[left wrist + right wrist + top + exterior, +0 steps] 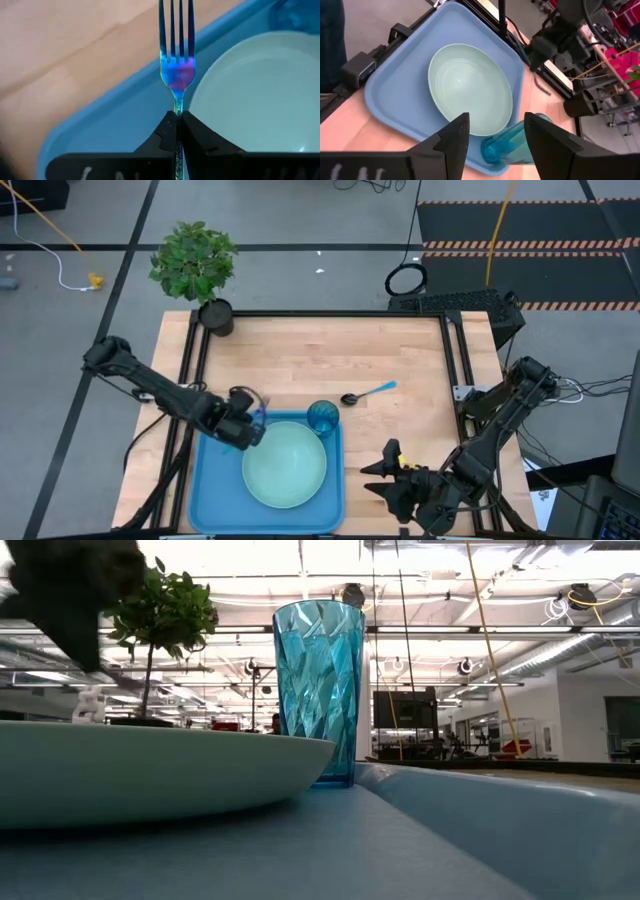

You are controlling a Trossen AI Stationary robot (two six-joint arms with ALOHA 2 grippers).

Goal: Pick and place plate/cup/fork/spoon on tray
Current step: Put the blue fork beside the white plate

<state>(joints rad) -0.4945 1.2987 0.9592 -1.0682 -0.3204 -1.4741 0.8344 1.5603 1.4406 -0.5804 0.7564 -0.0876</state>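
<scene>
The blue tray [215, 490] lies at the table's near middle. The mint-green plate [285, 465] rests on it, and the teal cup [322, 417] stands upright in the tray's far right corner. My left gripper [245, 425] is over the tray's far left corner, shut on the fork [177, 65]. The spoon [365, 393] lies on the wood to the right of the cup. My right gripper [385, 475] is open and empty just right of the tray; its wrist view shows the plate [470, 87] and the cup [507, 145]. My left gripper pinches the fork's neck [177, 107], just behind the tines, between its two fingers. The fork lies along the fingers, and its tines [176, 25] stick out beyond the fingertips over the tray's rim [125, 80], beside the plate [260, 95]. The handle shows in the gap between the fingers.
A potted plant [195, 265] stands at the table's far left corner. Bare wood [320, 350] lies between the tray and the far edge. In the low view the cup [318, 690] stands behind the plate's edge [150, 770] inside the tray's rim [500, 810].
</scene>
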